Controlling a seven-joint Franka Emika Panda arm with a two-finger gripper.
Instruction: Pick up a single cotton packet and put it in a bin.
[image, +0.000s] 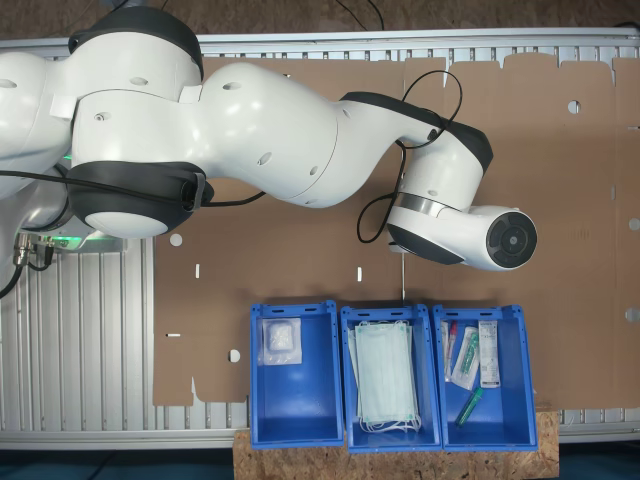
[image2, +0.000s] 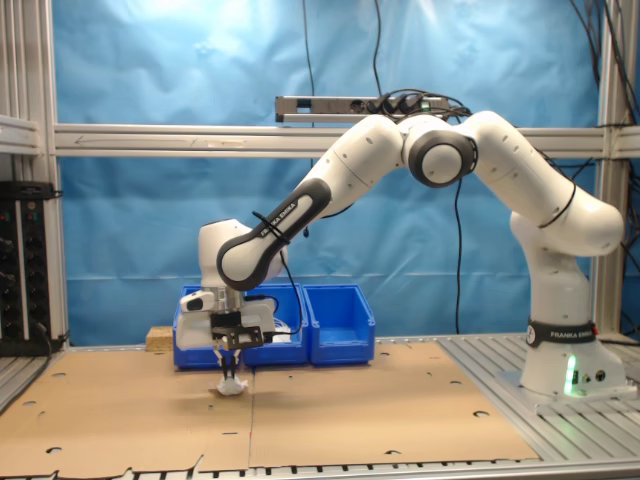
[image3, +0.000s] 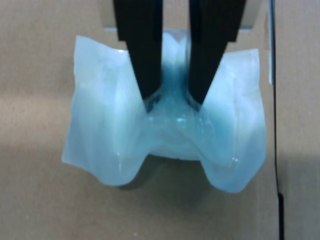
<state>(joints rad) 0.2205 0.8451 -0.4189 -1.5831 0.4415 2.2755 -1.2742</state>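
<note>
Wrist view shows the black two-fingered gripper (image3: 172, 102) pinched shut on the soft white cotton packet (image3: 115, 130) on the cardboard sheet (image3: 35, 200); a straight lift should precede crossing to the blue plastic bin (image2: 338, 325).

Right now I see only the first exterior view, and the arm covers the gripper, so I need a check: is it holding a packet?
Observer: Yes. In the wrist view the gripper is shut on a cotton packet, pinching its middle.
Operator: Is it clear of the cardboard?
Observer: In the second exterior view it sits at or barely above the cardboard; I cannot tell which.
Operator: Is it flat?
Observer: No, it is crumpled around the fingers.
</note>
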